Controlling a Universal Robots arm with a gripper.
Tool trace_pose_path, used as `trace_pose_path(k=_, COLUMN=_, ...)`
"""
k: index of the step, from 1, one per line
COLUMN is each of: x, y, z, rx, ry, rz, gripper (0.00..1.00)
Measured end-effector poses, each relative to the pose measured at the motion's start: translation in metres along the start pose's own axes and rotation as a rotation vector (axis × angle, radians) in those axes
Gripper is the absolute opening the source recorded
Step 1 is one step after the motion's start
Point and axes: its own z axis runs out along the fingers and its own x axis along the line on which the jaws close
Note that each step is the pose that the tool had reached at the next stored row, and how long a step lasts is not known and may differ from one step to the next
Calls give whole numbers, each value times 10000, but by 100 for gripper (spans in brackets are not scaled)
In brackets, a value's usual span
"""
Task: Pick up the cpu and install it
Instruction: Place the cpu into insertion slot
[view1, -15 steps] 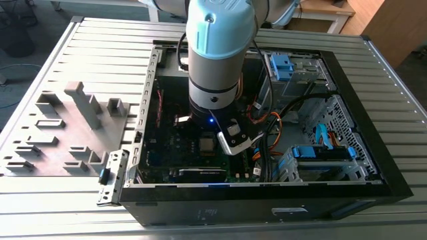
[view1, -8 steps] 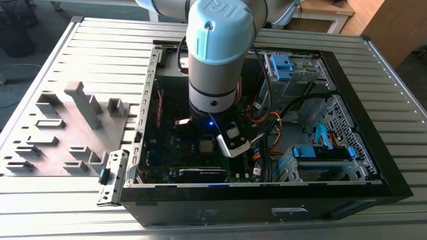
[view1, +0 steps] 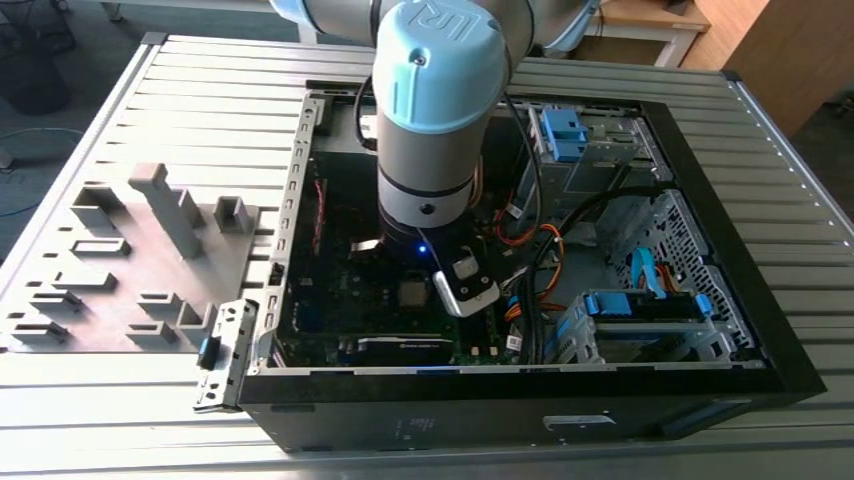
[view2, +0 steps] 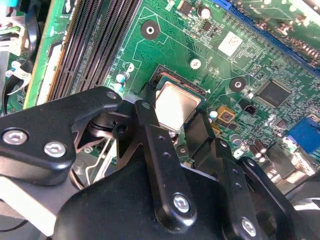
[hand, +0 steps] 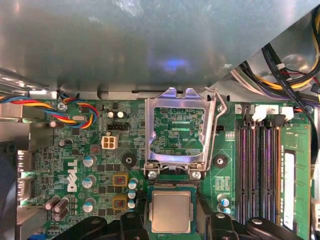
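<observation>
Slatted metal counter (view1: 120, 100), with grey floor (view1: 34, 200) off its edge on the exterior view's left and some wooden furniture (view1: 787, 50) past the far corner on the exterior view's right. An open computer case (view1: 507, 425) lies flat on the counter. It takes up most of the exterior view's right half and runs close to the near edge. A grey tray (view1: 127, 290) with upright blocks sits by the counter's edge on the exterior view's left, just beside the case.

The arm (view1: 427, 120) comes straight down into the case. The tool (view2: 171, 116) is closed in on the cpu (view2: 176, 102), with one black finger (view2: 150, 135) against each of two opposite edges, so the gap is just the chip's width. The cpu is right at the socket on the green motherboard (hand: 50, 155), roughly mid-board. Can't tell if it's fully seated or slightly above.

It lies flat, metal top up. It's square, so no real long axis, but its edges run parallel to the memory slots (hand: 260, 170) nearby. The metal clamp frame (hand: 175, 100) is flipped open, just beside the socket.
</observation>
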Motion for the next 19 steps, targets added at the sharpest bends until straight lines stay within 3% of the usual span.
trace_pose_path(k=11, x=-11, y=-2, z=34, rx=4, ry=2, rz=0, gripper=47)
trace_pose_path(k=19, x=-12, y=1, z=16, rx=-8, ry=-4, rz=0, gripper=47)
